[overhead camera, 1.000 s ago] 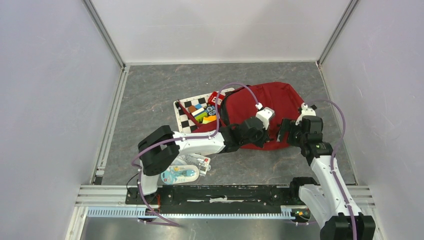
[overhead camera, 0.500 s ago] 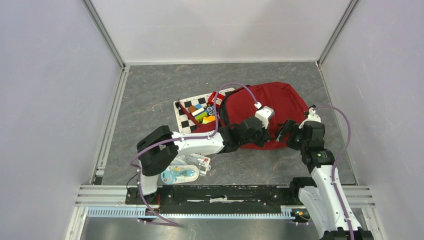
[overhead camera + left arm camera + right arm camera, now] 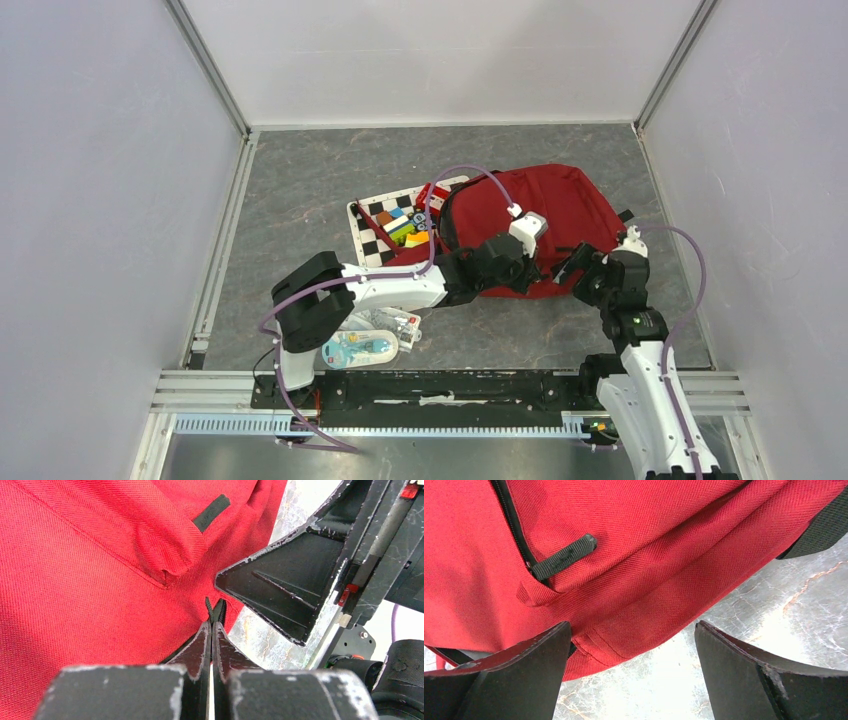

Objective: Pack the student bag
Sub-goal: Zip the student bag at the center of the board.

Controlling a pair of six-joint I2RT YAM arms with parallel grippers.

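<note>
Both arms now meet at the student bag [image 3: 520,205]: the right gripper [image 3: 631,630], jaws wide, has swung in until the bag's near edge lies just ahead of it, beside the left gripper [image 3: 214,614] pinched on a black tab [image 3: 216,607], likely for unzipping.

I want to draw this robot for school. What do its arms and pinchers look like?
The left arm and right arm are white tubes with chunky black joints. A thin lilac cable loops along each. The left gripper and right gripper have black wedge-shaped fingers, scuffed pale along the edges.
</note>
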